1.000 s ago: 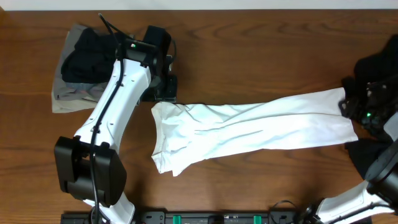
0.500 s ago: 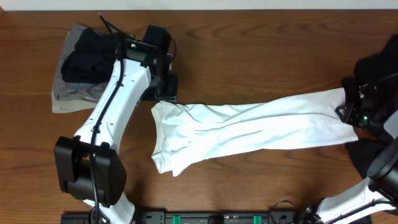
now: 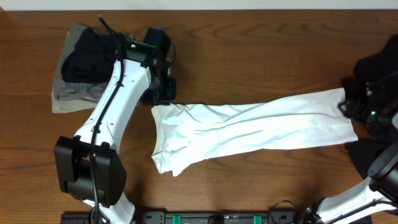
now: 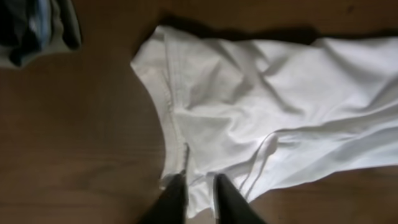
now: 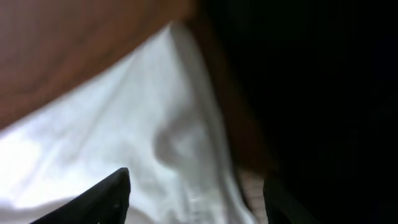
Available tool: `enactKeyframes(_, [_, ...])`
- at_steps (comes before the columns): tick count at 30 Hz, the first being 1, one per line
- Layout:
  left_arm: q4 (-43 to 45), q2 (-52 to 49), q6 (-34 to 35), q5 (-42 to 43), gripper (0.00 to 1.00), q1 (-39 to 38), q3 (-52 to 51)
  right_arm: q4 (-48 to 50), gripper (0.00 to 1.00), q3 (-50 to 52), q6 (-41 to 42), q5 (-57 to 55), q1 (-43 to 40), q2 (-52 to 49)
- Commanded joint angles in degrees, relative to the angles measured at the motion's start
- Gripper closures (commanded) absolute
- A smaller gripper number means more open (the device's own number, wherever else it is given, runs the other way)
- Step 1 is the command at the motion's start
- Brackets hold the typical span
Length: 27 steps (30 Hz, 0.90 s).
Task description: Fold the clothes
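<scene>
White cloth takes up the middle of the scene. A long white garment (image 3: 249,127) lies stretched across the brown wooden worktop (image 3: 249,56), from left of centre out towards the right edge. It is creased lengthwise and bunched wider at its left end.

Only the overhead view gives that full span. It puts the left gripper (image 3: 163,93) at the garment's upper left corner and the right gripper (image 3: 348,107) over its right end.

The left wrist view adds what the overhead hides. A stitched hem band curves down the garment's left edge. The two dark jaws are drawn close together, with nothing pinched between them.

The right wrist view is blurred. It shows its jaws standing wide apart above the white cloth, clamped on nothing, and black fills the right side of that picture.

At the upper left, a heap of black and grey clothes (image 3: 78,68) sits apart from the white garment. The white left arm (image 3: 118,106) crosses the heap's right side and covers part of it. A black garment (image 3: 379,65) lies at the right edge, just beside the right gripper.
</scene>
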State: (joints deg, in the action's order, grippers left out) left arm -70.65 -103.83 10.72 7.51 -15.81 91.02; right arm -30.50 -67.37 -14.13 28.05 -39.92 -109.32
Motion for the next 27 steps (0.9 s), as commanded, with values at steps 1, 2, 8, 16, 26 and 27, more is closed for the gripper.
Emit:
enactKeyframes(1, [0.6, -0.2, 0.5, 1.5, 0.94, -0.7, -3.9, -0.7, 0.32, -5.4, 8.5, 0.5, -2.5, 4.2])
enactKeyframes(2, [1.5, -0.2, 0.5, 2.3, 0.94, -1.0, -5.4, -1.4, 0.32, -6.4, 9.4, 1.4, -2.9, 5.1])
enactKeyframes(8, [10.1, -1.2, 0.0, 11.4, 0.94, -2.9, -16.0, -3.6, 0.32, -7.2, 11.3, 4.2, -2.9, 9.7])
enactKeyframes(16, [13.5, -9.5, 0.6, 14.7, 0.94, -3.4, -17.7, -5.4, 0.34, -7.2, 11.6, 10.1, -2.6, 10.6])
enactKeyframes(26, [18.0, -21.7, 0.6, 20.4, 0.94, 4.7, -12.5, -7.3, 0.34, -7.2, 11.5, 13.0, -2.3, 10.6])
enactKeyframes(27, [19.3, -22.2, 0.6, 20.4, 0.94, 5.7, -11.4, -7.5, 0.34, -7.2, 11.4, 12.9, -2.1, 10.6])
